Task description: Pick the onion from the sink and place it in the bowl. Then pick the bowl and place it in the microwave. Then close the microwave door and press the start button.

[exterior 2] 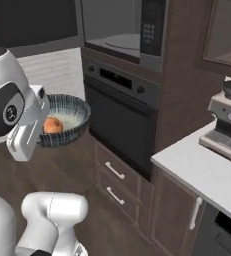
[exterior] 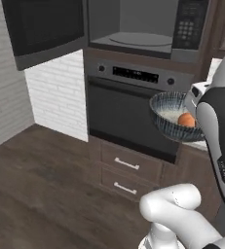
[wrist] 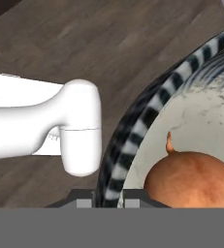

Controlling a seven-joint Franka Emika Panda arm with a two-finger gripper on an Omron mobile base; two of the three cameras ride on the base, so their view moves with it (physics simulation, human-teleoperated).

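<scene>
The onion (exterior: pixel 186 119) lies inside the bowl (exterior: pixel 168 109), toward the side nearest the arm; in the hand view it sits at 5 o'clock, resting on the pale inner floor. The bowl hangs in mid-air, roughly level, in front of the oven (exterior: pixel 126 114), with bare wooden floor (exterior: pixel 46 180) below it. The claw (wrist: pixel 108 196) is clenched on the bowl's rim: in the hand view the ribbed rim runs down between the two dark tips at 6 o'clock, one tip outside the wall and one inside.

Judging by this, the first step is done and the second is in hand: the bowl is lifted and being carried to the microwave (exterior: pixel 148 26). That sits up at 11 o'clock from the bowl in the left base view, above the oven, its grey cavity exposed and its door (exterior: pixel 43 29) swung wide toward 10 o'clock.

The next move calls for raising the bowl well above the oven's control strip, keeping it level so the onion does not roll out, then easing it forward over the cavity's lower lip onto the round plate (exterior: pixel 138 39) inside. A rim grip is a thin hold, so a tilt or a knock on the frame could shift the bowl.
</scene>
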